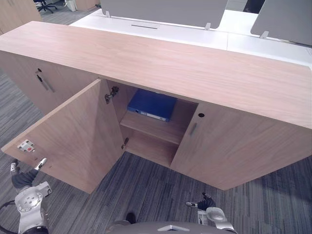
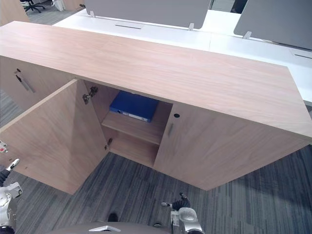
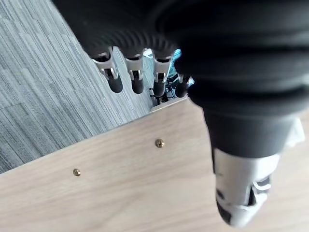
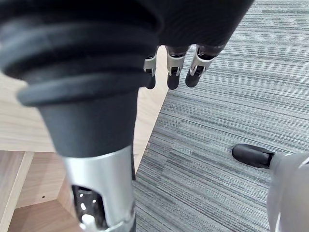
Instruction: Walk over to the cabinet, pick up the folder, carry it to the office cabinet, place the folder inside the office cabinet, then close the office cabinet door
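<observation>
Folder [image 1: 152,105] lies on the cabinet's [image 1: 234,141] upper shelf [image 1: 156,127]; door [image 1: 73,136] gapes open; left hand [image 1: 22,176], fingers loose and empty, hovers at its outer edge, likely to push; right hand [image 1: 204,202] hangs slack, empty.

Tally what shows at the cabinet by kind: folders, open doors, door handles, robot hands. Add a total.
blue folder: 1
open door: 1
door handles: 2, left handle and right handle
robot hands: 2, left hand and right hand
Total: 6
</observation>
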